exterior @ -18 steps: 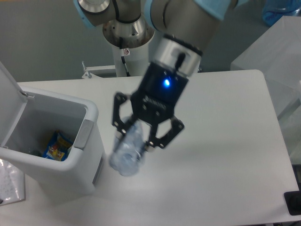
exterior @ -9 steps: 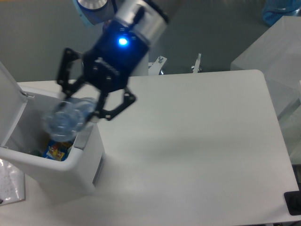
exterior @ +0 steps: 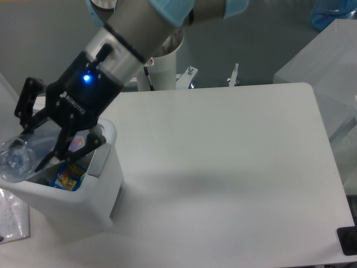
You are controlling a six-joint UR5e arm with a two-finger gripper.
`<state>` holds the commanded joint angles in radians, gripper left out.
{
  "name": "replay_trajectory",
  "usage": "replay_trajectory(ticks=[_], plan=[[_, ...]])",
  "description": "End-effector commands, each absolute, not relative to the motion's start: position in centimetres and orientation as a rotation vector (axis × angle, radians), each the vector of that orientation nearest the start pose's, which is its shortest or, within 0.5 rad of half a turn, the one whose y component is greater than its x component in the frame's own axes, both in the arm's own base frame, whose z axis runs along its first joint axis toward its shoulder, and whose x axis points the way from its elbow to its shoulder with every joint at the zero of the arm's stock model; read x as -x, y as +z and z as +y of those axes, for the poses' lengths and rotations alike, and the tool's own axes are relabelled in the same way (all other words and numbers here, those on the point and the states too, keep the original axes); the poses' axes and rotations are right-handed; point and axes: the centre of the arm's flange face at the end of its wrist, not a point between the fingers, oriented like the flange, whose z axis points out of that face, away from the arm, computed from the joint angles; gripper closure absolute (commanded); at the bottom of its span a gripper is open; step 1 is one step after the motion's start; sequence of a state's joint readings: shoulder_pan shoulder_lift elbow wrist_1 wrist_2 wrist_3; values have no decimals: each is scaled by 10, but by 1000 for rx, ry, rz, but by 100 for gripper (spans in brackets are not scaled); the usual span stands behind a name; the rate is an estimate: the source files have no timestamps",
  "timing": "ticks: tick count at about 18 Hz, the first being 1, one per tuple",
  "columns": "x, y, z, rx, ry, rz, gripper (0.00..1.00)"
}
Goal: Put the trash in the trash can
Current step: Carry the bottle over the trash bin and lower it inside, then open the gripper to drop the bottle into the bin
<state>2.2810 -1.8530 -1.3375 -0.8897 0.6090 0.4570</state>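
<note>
My gripper (exterior: 34, 149) hangs over the open trash can (exterior: 103, 184), a boxy white bin at the table's left end. It is shut on the trash, a crushed clear plastic bottle (exterior: 15, 157) that shows blurred above the bin's front-left rim. The black fingers (exterior: 24, 109) straddle the bottle, and the arm hides most of the bin's opening. A small colourful blue, yellow and red piece (exterior: 67, 176) lies on the bin's floor. Most of the bin's lid is out of view at the left edge.
The robot's white base column (exterior: 162, 61) stands behind the table with metal clamps (exterior: 234, 75) beside it. A clear plastic bag (exterior: 11, 219) lies at the bottom left, a black object (exterior: 348, 240) at the bottom right, and a pale box (exterior: 329, 61) at the far right.
The gripper has carried the bottle left from the table's middle, past the bin's right wall, to above the bin's left side. The arm has swung with it.
</note>
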Motion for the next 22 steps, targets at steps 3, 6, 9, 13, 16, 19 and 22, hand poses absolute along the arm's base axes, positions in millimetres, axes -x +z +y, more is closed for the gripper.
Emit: replay_trajectory(ticks=[3, 6, 9, 13, 16, 19, 22], plan=[[241, 558, 610, 2098, -532, 91, 5], [239, 555, 608, 2101, -535, 93, 0], [238, 556, 607, 2102, -531, 93, 0], [256, 552, 601, 2107, -517, 59, 0], [316, 542, 574, 2137, -427, -69, 0], [375, 522, 539, 2150, -371, -189, 0], [434, 491, 497, 2168, -294, -229, 0]])
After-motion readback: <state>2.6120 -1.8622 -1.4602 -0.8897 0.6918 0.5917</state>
